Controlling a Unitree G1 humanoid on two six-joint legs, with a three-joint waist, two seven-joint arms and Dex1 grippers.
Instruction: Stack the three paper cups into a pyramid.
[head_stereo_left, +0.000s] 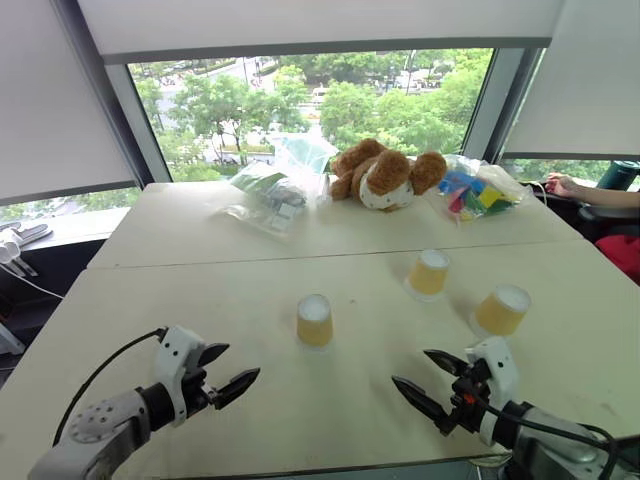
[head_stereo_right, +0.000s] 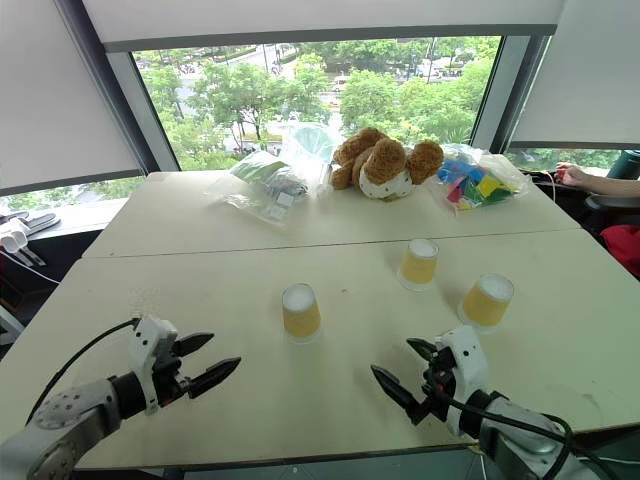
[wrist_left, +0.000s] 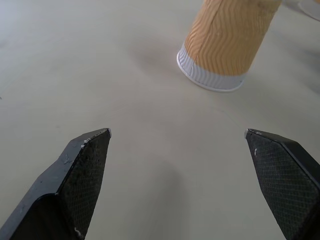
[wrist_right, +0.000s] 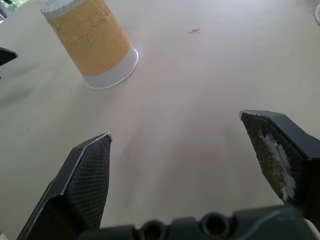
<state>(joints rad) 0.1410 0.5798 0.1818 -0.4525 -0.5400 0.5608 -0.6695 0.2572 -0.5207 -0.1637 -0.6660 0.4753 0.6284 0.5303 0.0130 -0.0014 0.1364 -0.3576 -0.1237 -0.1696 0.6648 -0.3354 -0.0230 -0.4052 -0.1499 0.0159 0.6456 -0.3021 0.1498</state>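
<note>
Left eye view showed the table (head_stereo_left: 120, 300) with all three paper cups standing upside down, white bases up, each apart from the others and none stacked. The nearest cup (head_stereo_left: 314, 320) stood about midway between the two arms, a little farther out than both. A second cup (head_stereo_left: 429, 272) stood farther back and to the right, and the third cup (head_stereo_left: 501, 309) stood to the right of that one and somewhat nearer, close to the right arm's side of the table.

The left gripper (head_stereo_left: 228, 372) hovered over the near left part of the table with its fingers spread wide and nothing between them; the left wrist view showed bare tabletop between the fingers and the nearest cup ahead. The right gripper (head_stereo_left: 432, 382) hovered over the near right part, likewise wide and empty, and its wrist view caught the same cup off to one side.

By my reading the pyramid had not been begun: the step in hand was the first reach for a cup. The next move would call for bringing two cups side by side, touching or just beside each other, to form the base. The middle cup looked the easiest pick for either arm. The fingers would need to straddle a cup's tapered side and close gently, since thin paper could crush or tip.

Far across the table lay a teddy bear (head_stereo_left: 383, 174), clear plastic bags (head_stereo_left: 272, 190) and a bag of coloured blocks (head_stereo_left: 474, 192), all well apart from the cups.
</note>
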